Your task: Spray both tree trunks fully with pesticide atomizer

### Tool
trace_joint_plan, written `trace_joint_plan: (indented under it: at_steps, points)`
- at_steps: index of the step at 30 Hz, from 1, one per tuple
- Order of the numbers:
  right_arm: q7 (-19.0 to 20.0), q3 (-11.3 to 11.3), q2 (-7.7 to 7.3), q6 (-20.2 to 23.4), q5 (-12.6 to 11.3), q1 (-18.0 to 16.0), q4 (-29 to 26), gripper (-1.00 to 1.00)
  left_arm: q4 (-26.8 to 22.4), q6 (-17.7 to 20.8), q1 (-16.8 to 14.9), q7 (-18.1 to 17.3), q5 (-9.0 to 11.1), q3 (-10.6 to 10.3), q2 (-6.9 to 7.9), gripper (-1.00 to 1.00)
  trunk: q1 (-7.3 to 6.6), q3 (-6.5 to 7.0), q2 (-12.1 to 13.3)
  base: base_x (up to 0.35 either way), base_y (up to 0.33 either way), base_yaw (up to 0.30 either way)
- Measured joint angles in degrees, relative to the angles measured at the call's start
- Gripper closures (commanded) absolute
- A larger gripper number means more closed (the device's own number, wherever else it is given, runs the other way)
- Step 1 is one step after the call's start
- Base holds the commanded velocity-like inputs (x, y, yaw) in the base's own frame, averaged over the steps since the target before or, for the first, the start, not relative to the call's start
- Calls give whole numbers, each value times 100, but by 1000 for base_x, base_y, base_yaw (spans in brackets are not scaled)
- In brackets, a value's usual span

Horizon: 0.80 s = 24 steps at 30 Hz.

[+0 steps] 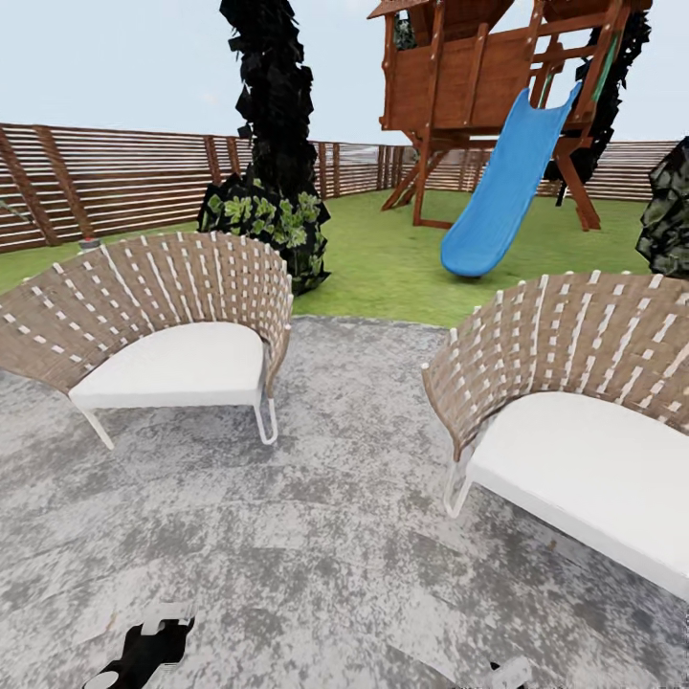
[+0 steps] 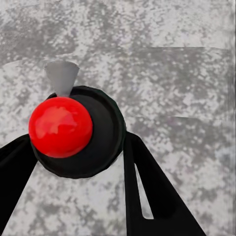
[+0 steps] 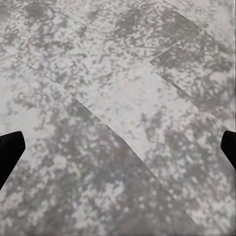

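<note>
The pesticide atomizer, a black round-bodied sprayer with a glossy red ball cap and a short grey nozzle (image 2: 73, 130), is sitting between the two black fingers of the left gripper (image 2: 81, 162), whose jaws are pinching its dark body from either side above the mottled grey stone paving (image 2: 172, 73). Judged from its look, it is a rigid, light plastic thing, smooth and rounded enough to slip or twist, so the hold seems best kept on the wide black body below the cap, with the nozzle left free. In the left wrist view the arm is pointing down at the paving. The right gripper (image 3: 118, 147) is also facing the paving, its black fingertips (image 3: 10, 150) standing spread wide apart with nothing between them. In the head view, two woven brown wicker chairs with white cushions (image 1: 167, 325) are standing ahead, with the green lawn (image 1: 383, 263), the slatted brown wooden fence (image 1: 115, 172) and a wooden play tower with a blue slide (image 1: 502, 182) beyond; no straight grey-brown trunk is showing there.
</note>
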Motion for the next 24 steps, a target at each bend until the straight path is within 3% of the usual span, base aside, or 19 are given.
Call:
trace_joint_plan:
  at_steps: [24]
  points:
    - [-7, -13, -18, 2, -8, 1, 6, -100, 17, 0, -1, -9, -14, 0, -42, 100, 0, 55, 0, 0, 0, -269]
